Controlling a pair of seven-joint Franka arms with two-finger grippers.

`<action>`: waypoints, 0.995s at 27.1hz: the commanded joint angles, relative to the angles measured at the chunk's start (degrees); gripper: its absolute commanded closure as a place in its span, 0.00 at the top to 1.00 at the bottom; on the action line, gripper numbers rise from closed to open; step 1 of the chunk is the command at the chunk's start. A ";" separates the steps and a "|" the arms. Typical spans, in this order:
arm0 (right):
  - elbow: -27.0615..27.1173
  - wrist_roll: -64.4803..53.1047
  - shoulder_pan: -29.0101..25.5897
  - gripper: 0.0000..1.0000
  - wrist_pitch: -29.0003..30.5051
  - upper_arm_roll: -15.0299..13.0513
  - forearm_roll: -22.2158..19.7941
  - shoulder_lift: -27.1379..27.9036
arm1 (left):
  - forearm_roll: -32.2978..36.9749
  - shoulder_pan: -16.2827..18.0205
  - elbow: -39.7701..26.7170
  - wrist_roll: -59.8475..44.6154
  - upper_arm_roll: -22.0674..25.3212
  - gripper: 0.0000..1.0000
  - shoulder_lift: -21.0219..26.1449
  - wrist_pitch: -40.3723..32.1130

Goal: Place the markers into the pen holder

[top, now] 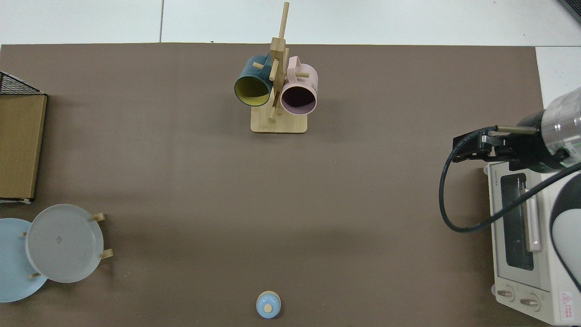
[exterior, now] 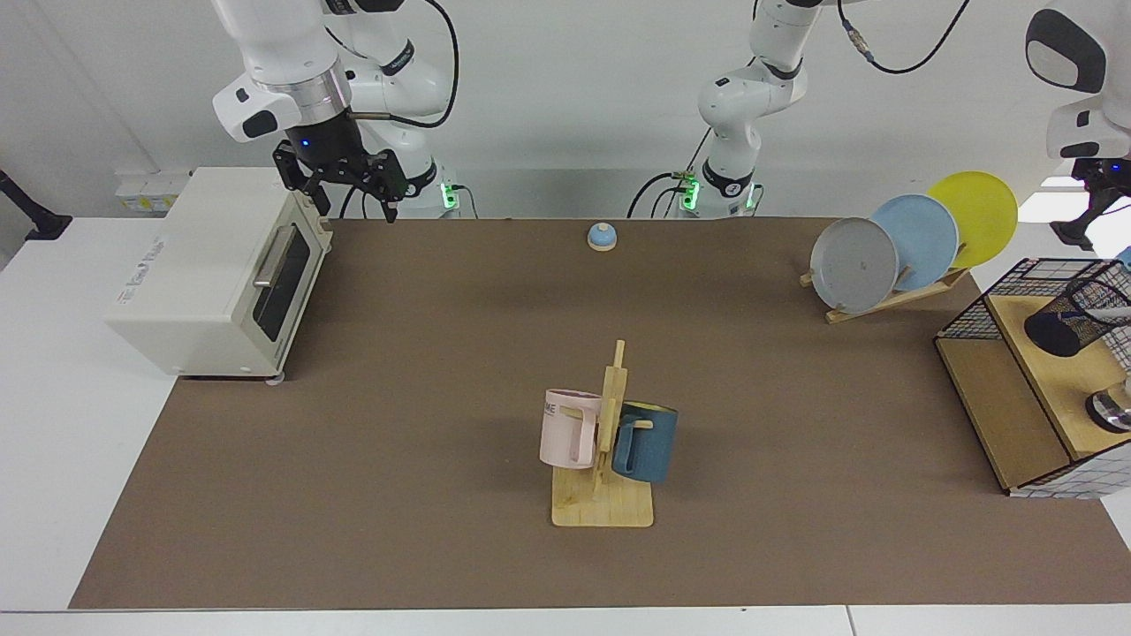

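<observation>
1. Black mesh pen holder [exterior: 1085, 311] lies tilted on the wooden shelf [exterior: 1056, 371] inside the wire basket [exterior: 972, 318], at the facing view's right edge.
2. White marker [exterior: 1110, 314] rests inside the holder, tip at its rim.
3. Left gripper [exterior: 1089, 221] hangs above the holder, mostly cut off by the view's edge; finger state cannot be told.
4. Right gripper [exterior: 350, 187] hovers over the toaster oven [exterior: 212, 274], fingers spread apart, nothing held.
</observation>
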 commanded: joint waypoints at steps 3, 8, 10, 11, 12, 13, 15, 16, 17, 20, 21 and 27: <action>0.42 -0.78 -1.19 1.00 0.75 0.70 0.56 0.21 | -2.48 -0.14 -0.33 -1.86 0.04 1.00 -0.67 0.10; 0.42 -0.78 -1.19 1.00 0.75 0.70 0.56 0.21 | -4.24 -0.23 -0.42 -3.88 0.04 1.00 -0.85 0.19; 0.42 -0.78 -1.19 1.00 0.75 0.70 0.56 0.21 | -4.33 -0.49 -0.33 -5.20 -0.05 1.00 -0.85 0.19; 0.42 -0.78 -1.19 1.00 0.75 0.70 0.56 0.21 | -4.51 -0.49 -0.42 -5.64 -0.48 1.00 -0.85 0.19; 0.42 -0.78 -1.19 1.00 0.75 0.70 0.56 0.21 | -5.29 -0.66 -0.33 -6.34 -0.75 1.00 -0.93 0.19; 0.42 -0.78 -1.19 1.00 0.75 0.70 0.56 0.21 | -6.43 -1.10 -0.33 -7.04 -0.14 1.00 -0.94 0.10; 0.42 -0.78 -1.11 1.00 0.75 0.70 0.56 0.21 | -9.85 -4.51 -0.33 -8.97 2.39 1.00 -1.20 -0.60; 0.42 -0.78 -1.19 1.00 0.75 0.70 0.56 0.21 | -11.18 -6.45 -0.33 -10.63 4.59 1.00 -1.37 -0.69; 0.42 -0.78 -1.19 1.00 0.75 0.70 0.56 0.21 | -12.15 -8.21 -0.42 -12.56 6.87 1.00 -1.64 -0.69; 0.42 -0.78 -1.19 1.00 0.75 0.70 0.56 0.21 | -15.57 -13.31 -0.68 -17.49 12.94 1.00 -2.34 -0.60; 0.42 -0.78 -1.19 1.00 0.75 0.70 0.56 0.21 | -17.06 -14.54 -0.77 -18.99 14.44 1.00 -2.34 -0.69; 0.42 -0.78 -1.19 1.00 0.75 0.70 0.56 0.21 | -26.30 -18.33 -1.29 -26.63 18.67 1.00 -4.36 -5.25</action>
